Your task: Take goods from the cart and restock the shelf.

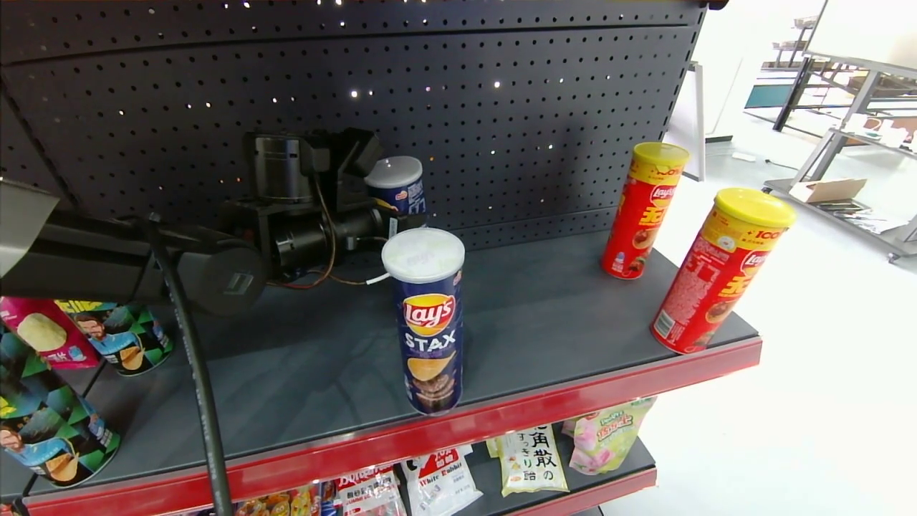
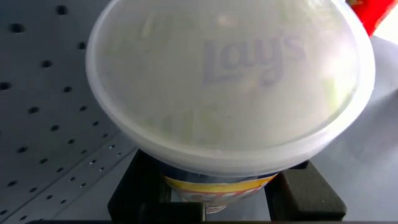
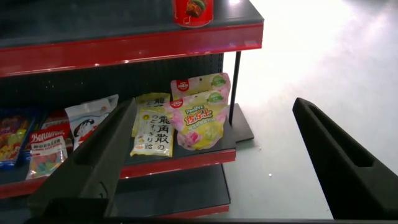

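two blue cans stand out on the shelf (image 1: pixel 544 315). the back can (image 1: pixel 398 185) sits close to the pegboard (image 1: pixel 501 107), with the left gripper (image 2: pixel 224 196) clamped on it. in the left wrist view its black fingers (image 2: pixel 140 193) press the can's sides just below the pale lid (image 2: pixel 230 93). the can's base is hidden behind the other can, so it cannot be told for sure whether it rests on the shelf or hangs just above it. the front can (image 1: pixel 428 322) stands upright near the shelf's red front edge, apart from the gripper. two red cans (image 1: pixel 642 211) with yellow lids stand at the shelf's right end, one nearer the pegboard, the other by the front corner, well apart from the blue ones. printed cans (image 1: pixel 43 423) crowd the shelf's left end, below the left arm.

the right gripper (image 3: pixel 217 174) hangs low in front of the lower shelf (image 3: pixel 180 163), its fingers (image 3: pixel 93 165) spread wide and holding nothing. snack bags (image 3: pixel 199 112) lean in a row on that lower shelf.
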